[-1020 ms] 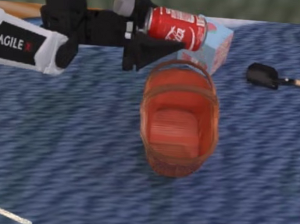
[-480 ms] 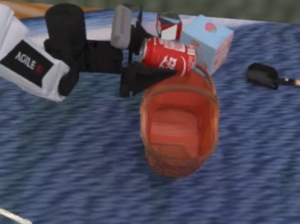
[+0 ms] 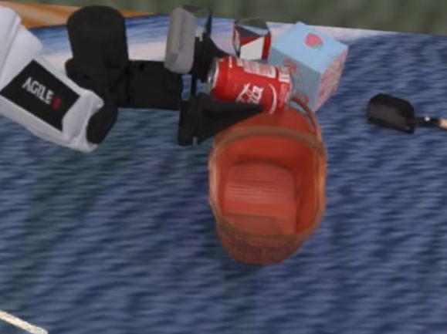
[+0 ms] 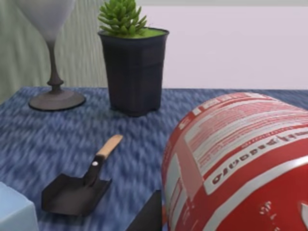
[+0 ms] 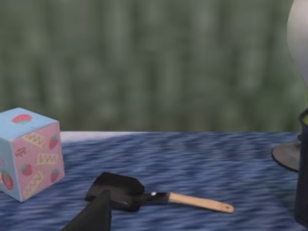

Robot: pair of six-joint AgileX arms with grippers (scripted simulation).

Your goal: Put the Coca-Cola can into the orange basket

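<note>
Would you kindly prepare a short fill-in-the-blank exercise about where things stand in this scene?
1. The left pincer holds the Coca-Cola can lying on its ____.
2. The can hangs over the far rim of the orange ____, not yet inside.
3. At the top view's right lies a black trowel with a ____ handle.
4. Behind the can stands a red-and-white cube beside a light-____ box.

Missing words: side; basket; wooden; blue

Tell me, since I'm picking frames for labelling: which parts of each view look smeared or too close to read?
Top view: the blue tabletop is streaky, though the Coca-Cola can in the left gripper reads clearly above the orange basket rim. Left wrist view: the can fills the corner, script cropped. Right wrist view: backdrop soft, shovel sharp.
</note>
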